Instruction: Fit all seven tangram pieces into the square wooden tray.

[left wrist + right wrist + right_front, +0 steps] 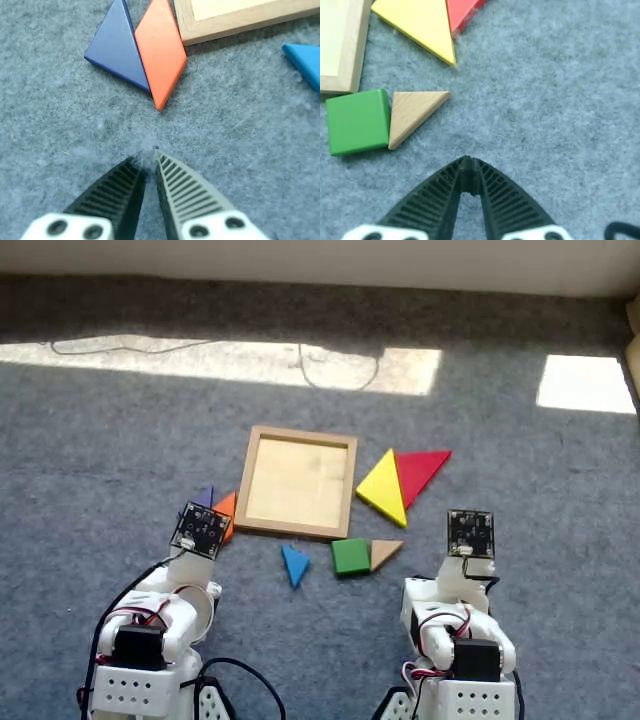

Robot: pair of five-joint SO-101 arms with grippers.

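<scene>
- Grey carpeted surface point(520, 500) with the square wooden tray point(246, 480) sitting flat in the middle, and all seven pieces lying outside it.
- Off the tray's left corner: the orange parallelogram point(161, 55) and the dark blue triangle point(117, 47) are pushed edge to edge, with the orange one just beside the tray's frame.
- Below the tray: the little light blue triangle point(294, 564) is on its own. The green square point(350, 556) has the tan triangle point(384, 552) touching its side.
- Right of the tray: the big yellow triangle point(385, 487) and the big red triangle point(418, 472) are side by side, yellow nearer the tray.
- Left gripper point(150, 154): fingers pinched together, nothing in them, hanging over bare carpet near the orange piece's tip.
- Right gripper point(469, 167): fingers also closed on nothing, over carpet near the tan triangle.
</scene>
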